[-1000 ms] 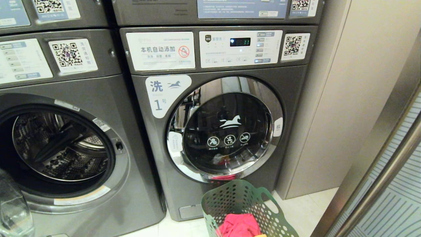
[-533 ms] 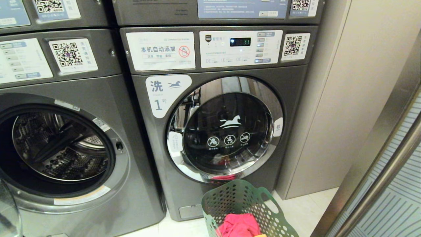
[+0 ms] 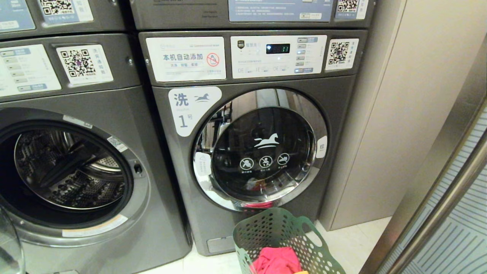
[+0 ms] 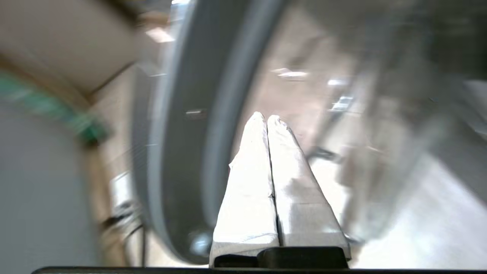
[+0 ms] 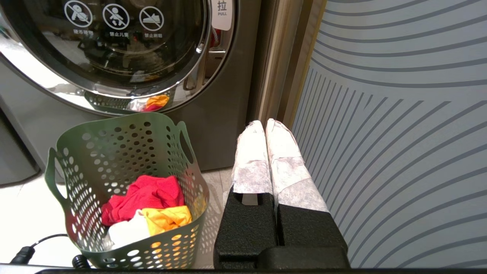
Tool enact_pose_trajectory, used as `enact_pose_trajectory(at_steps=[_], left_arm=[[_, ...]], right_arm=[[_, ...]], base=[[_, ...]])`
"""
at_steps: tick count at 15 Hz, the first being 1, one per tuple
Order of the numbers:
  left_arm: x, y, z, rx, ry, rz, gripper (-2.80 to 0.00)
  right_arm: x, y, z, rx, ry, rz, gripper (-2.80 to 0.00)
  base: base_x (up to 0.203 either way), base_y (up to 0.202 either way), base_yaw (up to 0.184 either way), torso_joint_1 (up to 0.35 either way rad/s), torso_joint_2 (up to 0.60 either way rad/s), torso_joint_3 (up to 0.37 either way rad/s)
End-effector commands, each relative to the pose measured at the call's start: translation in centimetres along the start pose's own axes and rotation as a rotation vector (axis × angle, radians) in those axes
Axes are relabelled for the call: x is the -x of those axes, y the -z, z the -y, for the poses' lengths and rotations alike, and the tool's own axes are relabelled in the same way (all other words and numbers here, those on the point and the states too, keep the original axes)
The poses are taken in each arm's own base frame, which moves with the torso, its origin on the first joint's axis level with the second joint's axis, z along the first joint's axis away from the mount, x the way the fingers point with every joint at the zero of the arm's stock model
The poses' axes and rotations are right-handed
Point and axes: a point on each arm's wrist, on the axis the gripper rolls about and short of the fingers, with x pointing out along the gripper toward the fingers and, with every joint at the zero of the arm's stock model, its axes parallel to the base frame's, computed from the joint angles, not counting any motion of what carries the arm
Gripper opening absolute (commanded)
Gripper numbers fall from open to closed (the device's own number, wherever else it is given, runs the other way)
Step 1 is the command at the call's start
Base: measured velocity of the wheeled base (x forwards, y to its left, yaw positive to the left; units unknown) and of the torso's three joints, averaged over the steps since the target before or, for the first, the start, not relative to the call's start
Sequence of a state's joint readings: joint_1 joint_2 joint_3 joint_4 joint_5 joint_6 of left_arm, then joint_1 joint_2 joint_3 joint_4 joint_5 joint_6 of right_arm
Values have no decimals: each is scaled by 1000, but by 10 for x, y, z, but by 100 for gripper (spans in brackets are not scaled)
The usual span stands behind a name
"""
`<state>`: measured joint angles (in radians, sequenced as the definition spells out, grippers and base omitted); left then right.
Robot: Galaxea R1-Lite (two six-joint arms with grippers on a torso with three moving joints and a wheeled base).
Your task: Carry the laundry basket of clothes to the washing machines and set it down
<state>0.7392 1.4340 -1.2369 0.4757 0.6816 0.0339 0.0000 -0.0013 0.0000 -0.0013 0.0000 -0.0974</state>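
Note:
The green laundry basket (image 3: 283,243) (image 5: 125,190) stands on the pale floor just in front of the right washing machine (image 3: 258,152), whose round door is closed. Inside the basket lie the clothes: a pink-red garment (image 5: 142,196) (image 3: 277,260), a white one (image 5: 125,230) and a yellow-orange one (image 5: 167,219). My right gripper (image 5: 265,123) is shut and empty, hanging beside the basket without touching it. Shut and empty too, my left gripper (image 4: 266,118) sits by the open glass door (image 4: 182,144) of the left washing machine (image 3: 68,171). Neither gripper shows in the head view.
The left washer's drum (image 3: 72,167) gapes open, with its swung-out door edge (image 3: 9,247) at the head view's lower left. A beige wall panel (image 3: 399,114) and a striped glass partition (image 5: 399,133) close off the right side. A black cable (image 5: 26,251) lies on the floor.
The glass door edge at the lower left of the head view has swung further out of the picture. Basket, clothes and washers have not moved.

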Motion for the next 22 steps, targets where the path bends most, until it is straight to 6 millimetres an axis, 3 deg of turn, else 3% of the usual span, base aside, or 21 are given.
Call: enact_pose_trajectory(at_steps=[1,8,14,16,17,18,20,22], left_arm=[[-27,2,10,-33,-235,-83,-280],[-67,-15,-5,63,-370,-125,-280],[-171,-34,-45,211,-555,-196,-280],[-194,-37,-67,260,-591,-203,-280],[-190,-38,-70,269,-563,-191,-280],[-173,-42,-75,287,-523,-159,-280],[-126,-42,-76,288,-403,-94,-280],[-71,-28,-61,235,-240,-30,-280]], right_arm=[[0,0,0,1,0,-1,-280],[0,0,0,1,0,-1,-280],[0,0,0,1,0,-1,-280],[0,0,0,1,0,-1,-280],[0,0,0,1,0,-1,-280],[0,0,0,1,0,-1,-280],[0,0,0,1,0,-1,-280],[0,0,0,1,0,-1,-280]], base=[[0,0,0,0,0,0],[0,0,0,0,0,0],[0,0,0,0,0,0],[0,0,0,0,0,0],[0,0,0,0,0,0],[0,0,0,0,0,0],[0,0,0,0,0,0],[0,0,0,0,0,0]])
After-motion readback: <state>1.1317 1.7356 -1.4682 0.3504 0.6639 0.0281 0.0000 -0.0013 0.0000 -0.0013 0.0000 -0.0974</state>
